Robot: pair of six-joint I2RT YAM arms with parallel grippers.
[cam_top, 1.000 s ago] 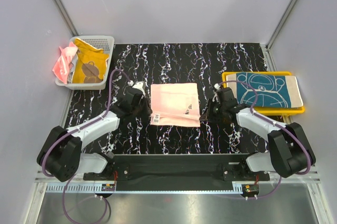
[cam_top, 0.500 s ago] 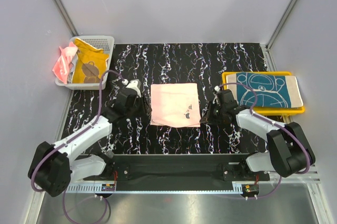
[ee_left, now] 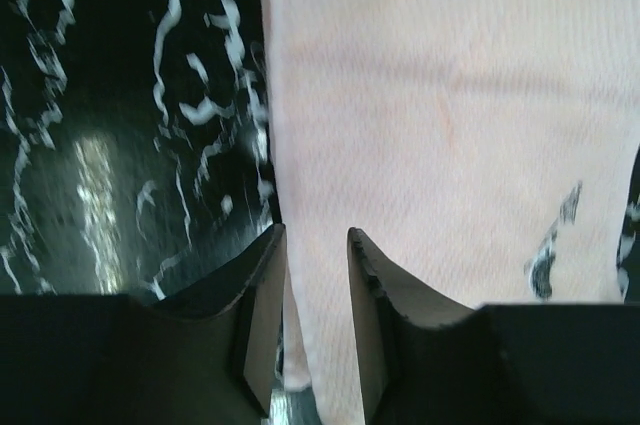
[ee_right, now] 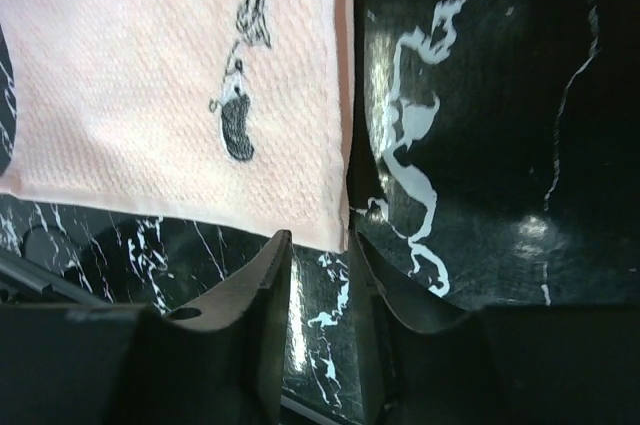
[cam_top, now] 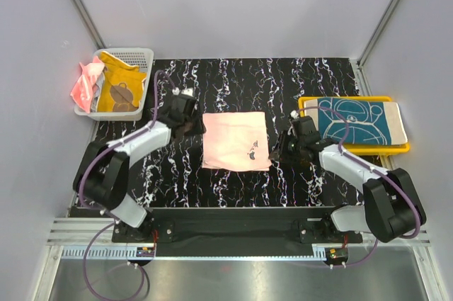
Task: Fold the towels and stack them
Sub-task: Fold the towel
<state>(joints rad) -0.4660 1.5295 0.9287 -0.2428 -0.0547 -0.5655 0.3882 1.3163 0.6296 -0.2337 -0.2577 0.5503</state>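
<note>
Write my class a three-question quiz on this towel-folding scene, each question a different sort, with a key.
1. True or false: the teal towel lies on the yellow tray.
2. Which towel lies spread at the middle of the table? A peach, B teal, C orange-yellow.
3. Fill in: the ___ gripper is nearer the yellow tray.
Key: 1 true. 2 A, the peach towel. 3 right; the right gripper sits by the peach towel's corner.

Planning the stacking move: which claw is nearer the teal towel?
Right. The right claw sits just left of the teal towel; left claw is beyond the peach towel.
</note>
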